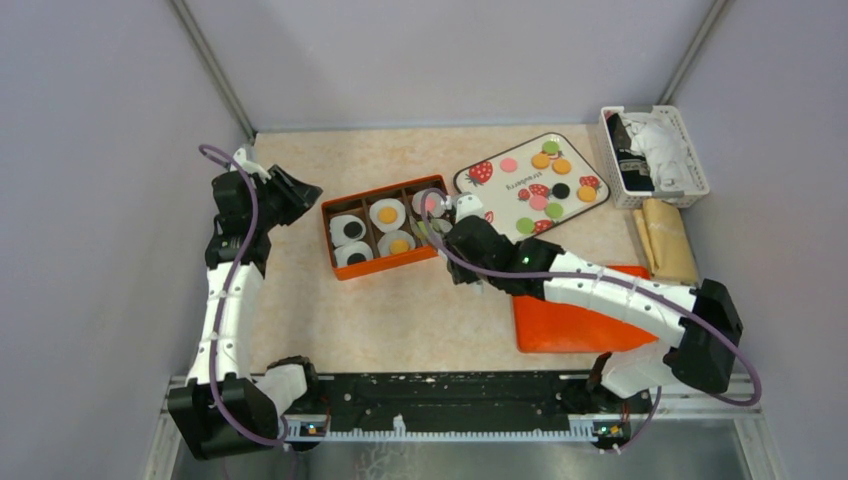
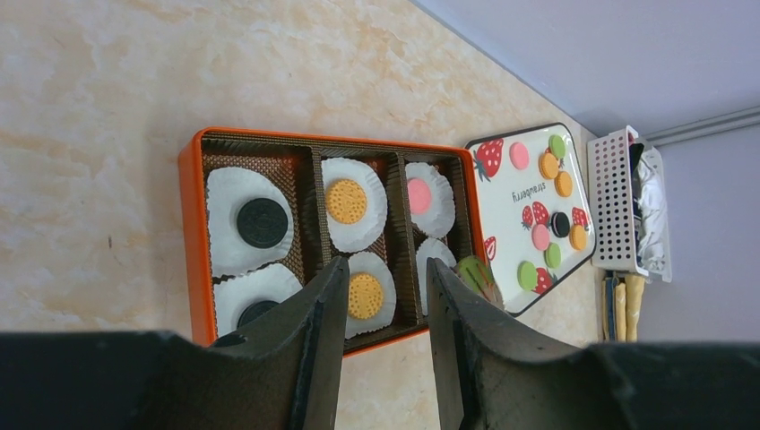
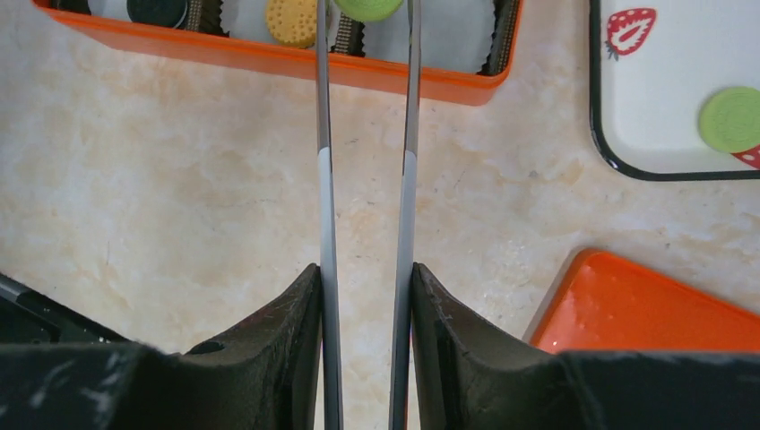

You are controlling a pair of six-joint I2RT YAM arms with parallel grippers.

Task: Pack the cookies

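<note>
Your right gripper (image 3: pixel 367 22) is pinching a green cookie (image 2: pixel 472 268) over the box (image 1: pixel 380 266) mid-bench; other cookies (image 1: pixel 541 160) are lying on the far-right tray (image 1: pixel 500 183); your left gripper (image 2: pixel 384 278) is hovering narrowly parted.

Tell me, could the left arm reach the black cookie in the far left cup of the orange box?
Probably yes: the left hand is open, facing the orange box, and the black cookie lies uncovered. The right hand with its tongs is at the other end.
</note>
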